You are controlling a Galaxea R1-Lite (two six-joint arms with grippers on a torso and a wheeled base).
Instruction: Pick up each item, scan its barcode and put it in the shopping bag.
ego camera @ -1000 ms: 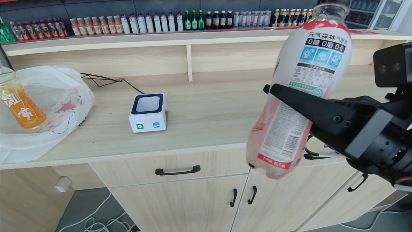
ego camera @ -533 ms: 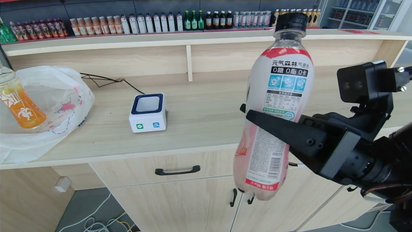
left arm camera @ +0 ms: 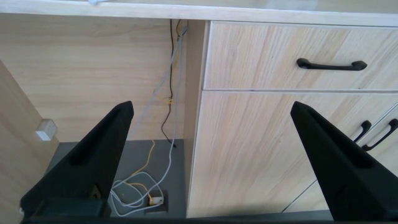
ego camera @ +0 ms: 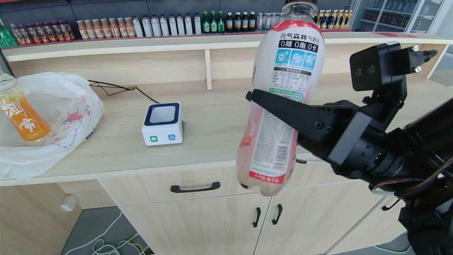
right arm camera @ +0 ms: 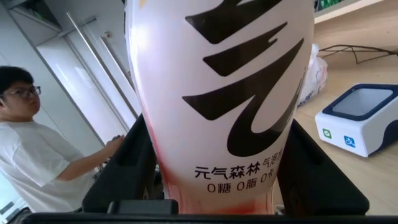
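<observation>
The right gripper (ego camera: 274,106) is pinching the pink bottle (ego camera: 272,152) at its middle, holding it upright in the air, right of the scanner (ego camera: 162,123). The scanning step seems to be coming up. The barcode is facing the near side, so it needs turning toward the scanner's window.

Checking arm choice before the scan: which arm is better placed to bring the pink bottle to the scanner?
Right. The right gripper is shut on the pink bottle, just right of the scanner. The left gripper hangs open and empty, above counter height, in front of the counter.
</observation>
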